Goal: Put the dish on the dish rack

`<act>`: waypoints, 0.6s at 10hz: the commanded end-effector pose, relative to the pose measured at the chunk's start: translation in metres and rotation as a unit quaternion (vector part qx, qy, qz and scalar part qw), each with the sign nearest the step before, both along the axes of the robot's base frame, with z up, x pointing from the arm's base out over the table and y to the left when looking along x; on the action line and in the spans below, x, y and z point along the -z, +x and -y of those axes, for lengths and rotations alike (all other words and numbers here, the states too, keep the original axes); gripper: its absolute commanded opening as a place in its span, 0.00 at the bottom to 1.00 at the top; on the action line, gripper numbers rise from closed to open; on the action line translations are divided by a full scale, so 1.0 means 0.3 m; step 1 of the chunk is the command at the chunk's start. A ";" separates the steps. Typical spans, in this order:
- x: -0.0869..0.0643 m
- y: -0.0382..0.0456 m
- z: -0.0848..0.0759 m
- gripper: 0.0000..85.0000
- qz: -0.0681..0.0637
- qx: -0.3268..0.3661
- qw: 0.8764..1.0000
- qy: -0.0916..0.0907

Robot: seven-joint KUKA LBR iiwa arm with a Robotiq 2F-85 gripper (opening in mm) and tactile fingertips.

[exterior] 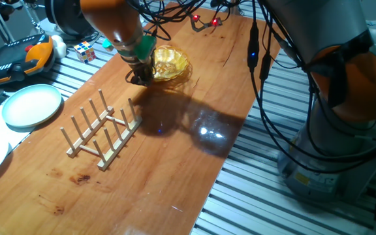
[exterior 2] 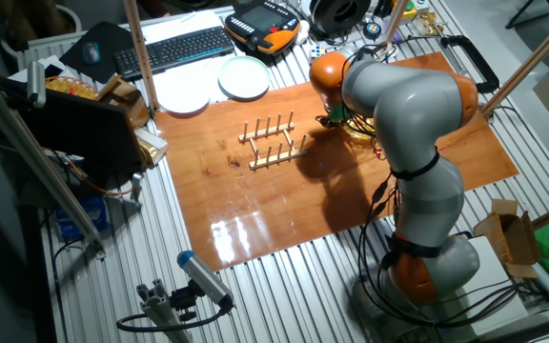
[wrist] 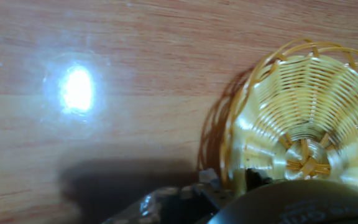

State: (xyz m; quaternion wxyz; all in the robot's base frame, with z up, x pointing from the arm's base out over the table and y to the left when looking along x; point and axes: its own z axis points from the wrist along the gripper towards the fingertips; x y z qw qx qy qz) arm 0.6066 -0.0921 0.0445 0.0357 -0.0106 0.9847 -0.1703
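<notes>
we see a brown wooden tabletop [exterior: 194, 150] with a bright lamp glare on it, laid over a ribbed metal bench. past the tabletop's left edge in one fixed view sit a pale plate [exterior: 32, 106], a rubik's cube [exterior: 85, 51] and an orange-and-black pendant [exterior: 18, 59]; the other fixed view adds a keyboard [exterior 2: 174, 50] and cardboard boxes. the dish rack [exterior: 103, 134] stands near the tabletop's left edge, pegs upright, nothing in it. the dish [exterior: 168, 62] lies near the far edge, well apart from the rack; in the hand view it shows as woven amber strands with a looped rim. the gripper [exterior: 139, 73] is down at the dish's left rim, touching or just beside it. we cannot tell whether its fingers are clamped on the rim or apart.
</notes>
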 end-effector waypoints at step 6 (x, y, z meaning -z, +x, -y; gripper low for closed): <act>-0.062 -0.003 -0.014 0.01 -0.007 -0.002 1.000 0.014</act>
